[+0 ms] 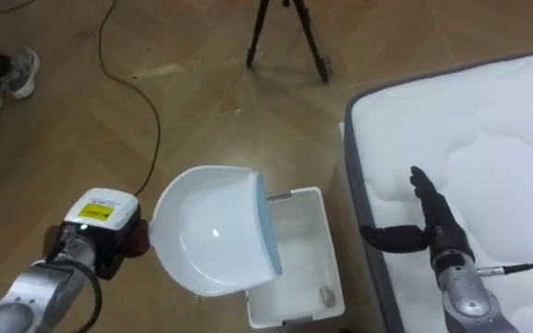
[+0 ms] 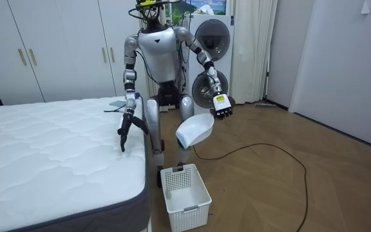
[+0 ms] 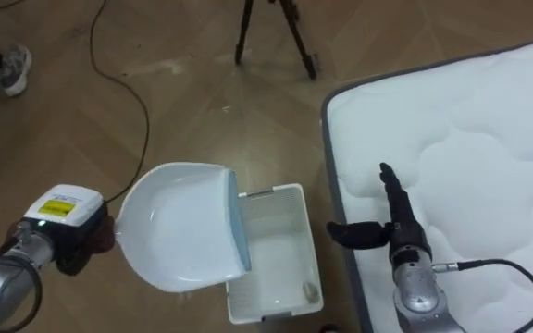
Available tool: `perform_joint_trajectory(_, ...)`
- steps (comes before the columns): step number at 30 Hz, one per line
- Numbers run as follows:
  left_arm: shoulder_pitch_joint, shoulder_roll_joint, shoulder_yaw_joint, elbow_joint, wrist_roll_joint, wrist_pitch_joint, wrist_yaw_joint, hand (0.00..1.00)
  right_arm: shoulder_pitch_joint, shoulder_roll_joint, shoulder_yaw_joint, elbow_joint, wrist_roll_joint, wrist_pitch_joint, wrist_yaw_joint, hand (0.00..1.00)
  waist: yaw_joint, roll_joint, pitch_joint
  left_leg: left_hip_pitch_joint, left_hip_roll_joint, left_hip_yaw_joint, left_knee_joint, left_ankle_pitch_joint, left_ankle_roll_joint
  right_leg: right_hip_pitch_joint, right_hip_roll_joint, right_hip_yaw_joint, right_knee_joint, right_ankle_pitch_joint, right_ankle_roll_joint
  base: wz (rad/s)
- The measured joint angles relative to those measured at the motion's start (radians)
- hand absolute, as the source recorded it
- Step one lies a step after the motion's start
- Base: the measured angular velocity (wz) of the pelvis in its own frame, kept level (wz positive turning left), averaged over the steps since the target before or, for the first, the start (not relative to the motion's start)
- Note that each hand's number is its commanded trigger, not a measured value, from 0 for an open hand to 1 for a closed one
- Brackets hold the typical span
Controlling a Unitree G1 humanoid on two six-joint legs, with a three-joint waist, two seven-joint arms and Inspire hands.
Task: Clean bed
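Left eye view: my left hand [image 1: 109, 227] sits lower left, fingers curled round the handle end of a white dustpan [image 1: 213, 229], so it's closed on the pan and the pan is held up off the floor. The pan's scoop faces up at the cam, and its pale blue lip is on the side toward the mattress, overlapping the left rim of a white slatted basket [image 1: 302, 264] that stands on the wood floor [image 1: 202, 111] just beside the bed's corner. Inside the basket, near its lower right corner, there's one small brownish scrap [image 1: 326, 295]; can't tell what it is. The pan's inside looks bare white. My right hand [image 1: 430, 222] is over the white quilted mattress [image 1: 489, 139] near its edge, fingers straight and together, thumb stuck out sideways toward the edge, holding nothing; can't tell if the fingertips touch the cover. Top centre, a dark tripod [image 1: 290, 32] stands on the floor, well apart from the basket; top left, a person's grey shoe [image 1: 7, 79]. Room view: I stand upright at the bed's corner w/ the basket in front of my feet, the pan hanging above it, not touching. A washing machine [image 2: 211, 48] is behind me.
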Motion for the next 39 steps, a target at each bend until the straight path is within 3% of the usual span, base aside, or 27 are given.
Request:
perform_joint_trajectory(6,0.045,-0.062,0.007,-0.039,-0.077,-0.030,0.002,1.00,0.048,-0.012,-0.042,-0.042,0.000,0.003,0.052,0.00,-0.009,-0.052,-0.0117,0.076,0.003,-0.009,-0.035,-0.002,0.002,0.080,0.020,0.042,-0.073,0.033,0.015,-0.24)
perform_joint_trajectory(10,0.060,-0.092,0.007,-0.040,-0.154,-0.056,0.004,1.00,0.069,-0.008,-0.067,-0.074,-0.006,0.005,0.064,0.00,-0.011,-0.054,-0.0128,0.124,0.009,-0.011,-0.045,-0.031,0.005,0.118,0.037,0.071,-0.091,0.042,0.025,-0.36)
perform_joint_trajectory(13,0.072,-0.113,0.011,-0.038,-0.211,-0.057,0.011,1.00,0.092,-0.009,-0.070,-0.101,-0.021,0.012,0.073,0.00,-0.003,-0.064,-0.0130,0.176,0.014,0.050,-0.083,-0.034,0.009,0.131,0.047,0.072,-0.096,0.057,0.028,-0.64)
perform_joint_trajectory(17,0.080,-0.117,0.031,-0.039,-0.235,-0.066,0.013,1.00,0.121,-0.008,-0.070,-0.171,-0.022,0.015,0.078,0.00,-0.003,-0.064,-0.0127,0.216,0.038,0.163,-0.080,-0.060,0.006,0.130,0.052,0.004,-0.103,0.084,0.012,-0.88)
perform_joint_trajectory(21,0.093,-0.116,0.065,-0.039,-0.294,-0.069,0.045,1.00,0.121,-0.008,-0.070,-0.207,-0.021,0.027,0.100,0.00,0.000,-0.064,-0.0128,0.246,0.058,0.294,-0.080,-0.071,0.003,0.120,0.027,-0.181,-0.127,0.125,-0.030,-1.05)
perform_joint_trajectory(23,0.091,-0.117,0.093,-0.039,-0.314,-0.069,0.052,1.00,0.121,-0.006,-0.070,-0.221,-0.023,0.030,0.107,0.00,0.016,-0.061,-0.0121,0.262,0.075,0.390,-0.106,-0.079,-0.001,0.125,0.014,-0.315,-0.152,0.155,-0.060,-1.24)
perform_joint_trajectory(24,0.096,-0.129,0.100,-0.038,-0.315,-0.064,0.054,1.00,0.124,-0.008,-0.069,-0.219,-0.022,0.034,0.107,0.00,0.035,-0.058,-0.0099,0.287,0.079,0.454,-0.110,-0.087,-0.007,0.128,-0.025,-0.382,-0.066,0.102,-0.045,-1.20)
perform_joint_trajectory(25,0.100,-0.138,0.100,-0.038,-0.316,-0.062,0.054,1.00,0.126,-0.009,-0.069,-0.218,-0.021,0.036,0.106,0.00,0.041,-0.051,-0.0102,0.302,0.079,0.477,-0.111,-0.091,-0.010,0.138,-0.052,-0.398,-0.020,0.070,-0.031,-1.13)
perform_joint_trajectory(26,0.102,-0.151,0.100,-0.040,-0.337,-0.063,0.054,1.00,0.124,-0.010,-0.069,-0.218,-0.022,0.036,0.104,0.00,0.054,-0.042,-0.0086,0.328,0.077,0.516,-0.118,-0.097,-0.018,0.167,-0.109,-0.410,0.038,0.024,0.012,-0.97)
perform_joint_trajectory(27,0.099,-0.154,0.102,-0.044,-0.373,-0.063,0.057,1.00,0.115,-0.004,-0.064,-0.217,-0.022,0.035,0.104,0.00,0.055,-0.045,-0.0117,0.337,0.074,0.540,-0.118,-0.101,-0.027,0.189,-0.146,-0.398,0.036,0.001,0.046,-0.89)
perform_joint_trajectory(28,0.097,-0.154,0.107,-0.046,-0.388,-0.063,0.060,1.00,0.108,0.001,-0.061,-0.216,-0.021,0.035,0.104,0.00,0.054,-0.048,-0.0112,0.337,0.071,0.544,-0.109,-0.101,-0.030,0.195,-0.152,-0.382,0.014,-0.003,0.056,-0.59)
perform_joint_trajectory(29,0.091,-0.164,0.112,-0.045,-0.395,-0.060,0.063,1.00,0.105,0.004,-0.057,-0.216,-0.021,0.035,0.104,0.00,0.047,-0.047,-0.0091,0.329,0.075,0.530,-0.100,-0.096,-0.035,0.190,-0.133,-0.359,-0.022,0.002,0.051,-0.56)
perform_joint_trajectory(31,0.097,-0.173,0.115,-0.046,-0.396,-0.059,0.067,1.00,0.107,0.004,-0.053,-0.214,-0.022,0.035,0.105,0.00,0.066,-0.042,-0.0119,0.327,0.080,0.408,-0.095,-0.091,-0.036,0.187,-0.095,-0.315,-0.060,0.026,0.037,-0.87)
perform_joint_trajectory(32,0.097,-0.175,0.116,-0.042,-0.396,-0.054,0.067,1.00,0.104,0.007,-0.046,-0.215,-0.030,0.035,0.105,0.00,0.076,-0.036,-0.0128,0.324,0.089,0.314,-0.092,-0.091,-0.037,0.204,-0.065,-0.303,-0.095,0.051,0.026,-0.87)
perform_joint_trajectory(34,0.100,-0.181,0.113,-0.039,-0.409,-0.042,0.067,1.00,0.105,0.018,-0.043,-0.222,-0.060,0.035,0.105,0.00,0.058,-0.037,-0.0118,0.314,0.106,0.293,-0.057,-0.087,-0.044,0.230,-0.044,-0.289,-0.147,0.080,0.020,-0.51)
perform_joint_trajectory(37,0.115,-0.201,0.106,-0.034,-0.430,-0.031,0.065,1.00,0.104,0.030,-0.025,-0.237,-0.070,0.035,0.106,0.00,0.024,-0.040,-0.0066,0.302,0.119,0.274,0.036,-0.085,-0.050,0.268,-0.032,-0.229,-0.185,0.099,0.024,-0.44)
perform_joint_trajectory(38,0.112,-0.218,0.106,-0.030,-0.431,-0.030,0.066,1.00,0.105,0.038,-0.029,-0.239,-0.068,0.035,0.106,0.00,0.016,-0.050,-0.0004,0.280,0.114,0.203,0.028,-0.093,-0.060,0.274,-0.034,-0.182,-0.187,0.105,0.029,-0.33)
perform_joint_trajectory(39,0.106,-0.239,0.105,-0.035,-0.431,-0.032,0.067,1.00,0.104,0.040,-0.039,-0.243,-0.065,0.036,0.109,0.00,0.008,-0.039,-0.0077,0.268,0.121,0.128,-0.062,-0.078,-0.066,0.251,-0.023,-0.149,-0.179,0.106,0.037,-0.51)
